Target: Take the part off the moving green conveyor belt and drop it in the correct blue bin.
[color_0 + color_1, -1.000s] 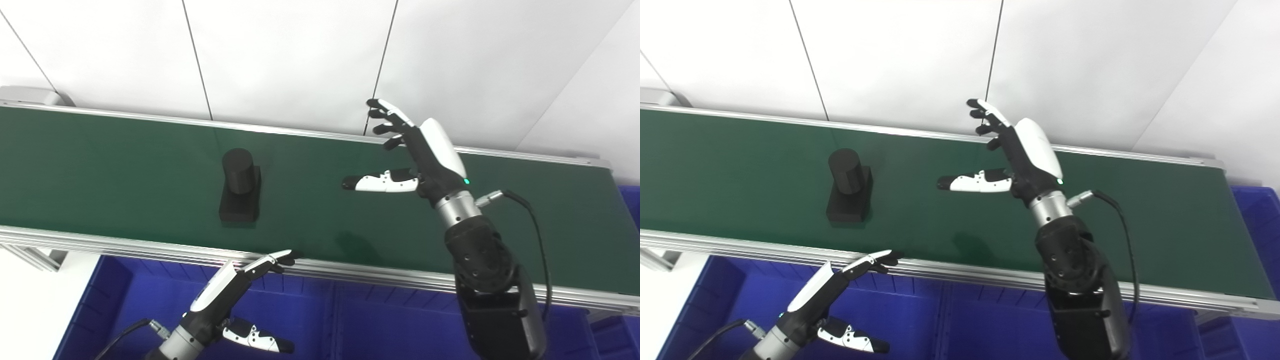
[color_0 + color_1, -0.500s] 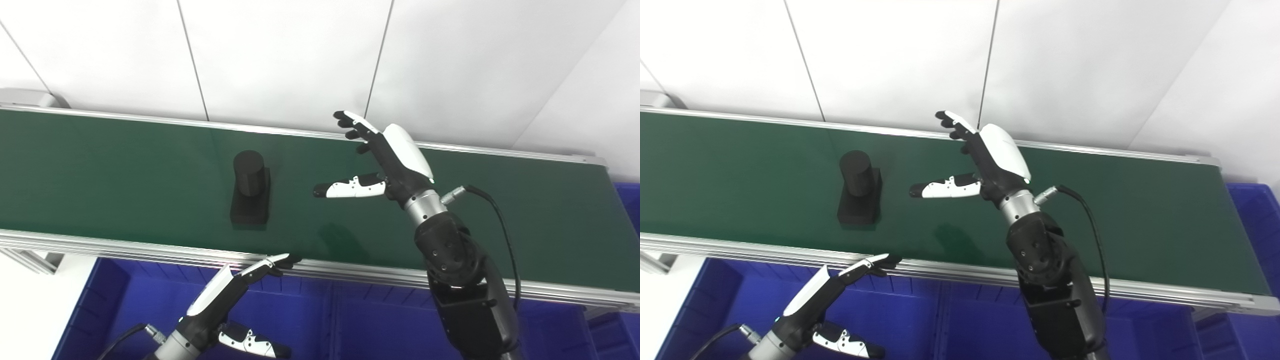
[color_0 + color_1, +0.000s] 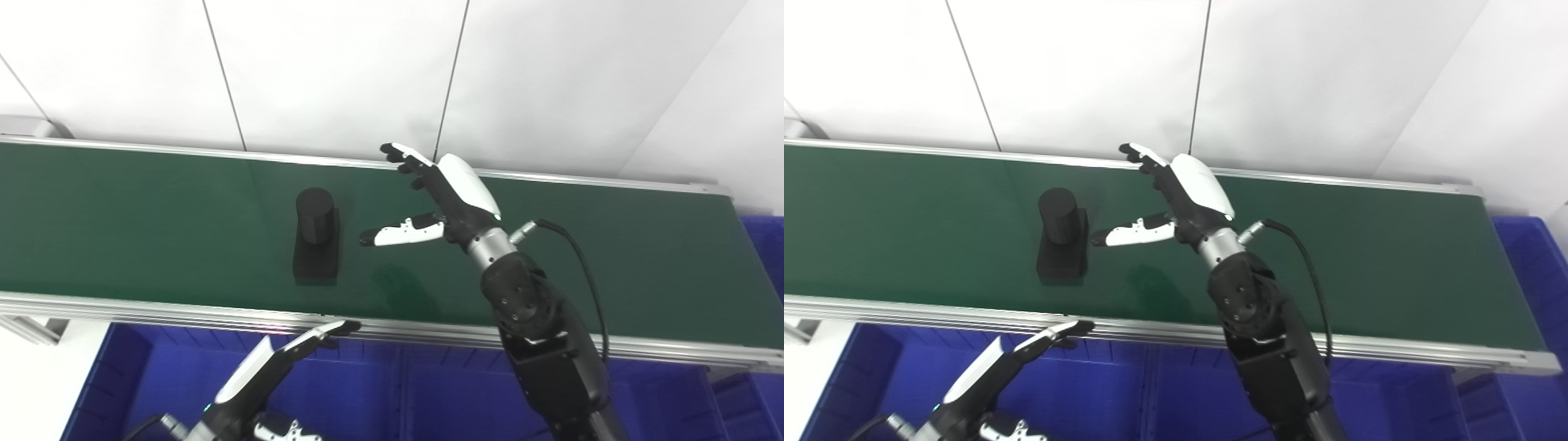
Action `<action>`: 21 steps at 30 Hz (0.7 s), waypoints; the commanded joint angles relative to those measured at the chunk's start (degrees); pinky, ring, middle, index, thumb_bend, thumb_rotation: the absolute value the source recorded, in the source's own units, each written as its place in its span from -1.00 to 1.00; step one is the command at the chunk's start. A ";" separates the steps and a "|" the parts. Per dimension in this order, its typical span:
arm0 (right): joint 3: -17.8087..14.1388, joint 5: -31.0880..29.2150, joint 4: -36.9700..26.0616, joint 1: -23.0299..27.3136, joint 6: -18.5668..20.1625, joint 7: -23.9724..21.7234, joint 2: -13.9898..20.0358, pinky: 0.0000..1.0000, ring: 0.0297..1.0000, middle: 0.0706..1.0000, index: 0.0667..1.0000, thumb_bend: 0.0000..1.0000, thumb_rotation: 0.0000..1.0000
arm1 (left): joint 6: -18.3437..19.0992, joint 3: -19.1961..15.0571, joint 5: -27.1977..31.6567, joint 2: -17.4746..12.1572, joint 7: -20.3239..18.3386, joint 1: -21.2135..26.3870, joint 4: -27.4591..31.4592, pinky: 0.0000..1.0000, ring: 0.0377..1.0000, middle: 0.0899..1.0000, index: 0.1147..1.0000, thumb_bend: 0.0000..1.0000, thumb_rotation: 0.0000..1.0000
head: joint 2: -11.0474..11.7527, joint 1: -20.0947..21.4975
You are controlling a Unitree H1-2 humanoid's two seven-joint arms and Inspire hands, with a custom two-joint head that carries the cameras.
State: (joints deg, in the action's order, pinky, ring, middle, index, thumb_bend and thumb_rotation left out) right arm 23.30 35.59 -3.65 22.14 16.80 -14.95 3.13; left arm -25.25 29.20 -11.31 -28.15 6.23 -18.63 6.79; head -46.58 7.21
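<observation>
A black part (image 3: pixel 316 240), an upright cylinder on a flat rectangular base, stands on the green conveyor belt (image 3: pixel 122 226). It also shows in the right eye view (image 3: pixel 1062 241). My right hand (image 3: pixel 444 197) is open above the belt just right of the part, thumb pointing at it, a small gap between them. My left hand (image 3: pixel 269 373) is open and empty, below the belt's near rail over a blue bin (image 3: pixel 380 398).
Blue bins lie side by side below the belt's near rail (image 3: pixel 184 311); another blue bin (image 3: pixel 1537 269) shows at the far right. A white panelled wall (image 3: pixel 343 67) rises behind the belt. A cable (image 3: pixel 579 257) loops from my right wrist.
My right hand has moved left and lower toward the part. The part has moved right along the belt. My left hand has sunk a little. The camera has shifted slightly.
</observation>
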 commanded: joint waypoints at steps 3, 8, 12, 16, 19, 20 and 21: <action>0.43 -0.34 0.65 2.73 -3.49 2.50 -1.52 0.42 0.63 0.71 0.78 0.83 -0.08 | -1.67 -1.05 0.99 0.42 -1.32 0.54 0.55 0.60 0.73 0.77 0.74 0.79 -0.31 | -0.01 -0.12; 0.99 -0.50 1.29 3.03 -3.23 2.86 -1.67 0.38 0.61 0.72 0.78 0.83 -0.08 | -1.67 -1.78 0.46 1.24 -1.66 0.60 0.35 0.58 0.71 0.75 0.73 0.80 -0.29 | 0.08 -0.27; 1.36 -0.57 1.84 3.27 -2.33 2.44 -1.79 0.37 0.60 0.73 0.79 0.82 -0.10 | -1.67 -1.76 0.17 1.65 -1.59 0.66 0.12 0.58 0.71 0.75 0.72 0.80 -0.30 | 0.13 -0.38; 2.02 -0.44 3.86 3.96 -2.17 2.17 -1.82 0.40 0.63 0.71 0.79 0.81 -0.13 | -1.67 -1.53 -0.40 1.84 -1.31 0.86 0.01 0.58 0.71 0.76 0.73 0.80 -0.28 | 0.16 -0.63; 2.58 -0.42 6.54 4.60 -3.05 2.87 -1.97 0.37 0.60 0.67 0.77 0.81 -0.21 | -1.67 -1.54 -0.93 2.10 -1.00 0.81 -0.06 0.59 0.71 0.76 0.72 0.81 -0.26 | 0.15 -0.80; 2.72 -0.46 7.07 4.75 -3.08 2.96 -2.02 0.36 0.59 0.66 0.77 0.81 -0.23 | -1.67 -1.55 -1.07 2.14 -0.99 0.78 -0.06 0.60 0.72 0.76 0.72 0.80 -0.26 | 0.14 -0.80; 2.95 -0.54 8.23 5.06 -3.30 3.04 -2.13 0.35 0.58 0.66 0.77 0.81 -0.26 | -1.67 -1.55 -1.08 2.15 -1.06 0.72 -0.09 0.61 0.73 0.76 0.72 0.80 -0.27 | 0.13 -0.88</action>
State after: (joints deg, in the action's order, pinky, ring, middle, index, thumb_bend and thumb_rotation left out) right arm 25.95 35.20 4.97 24.78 16.21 -12.97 2.21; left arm -25.25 27.87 -12.02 -25.71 4.45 -18.11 5.56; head -46.41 6.42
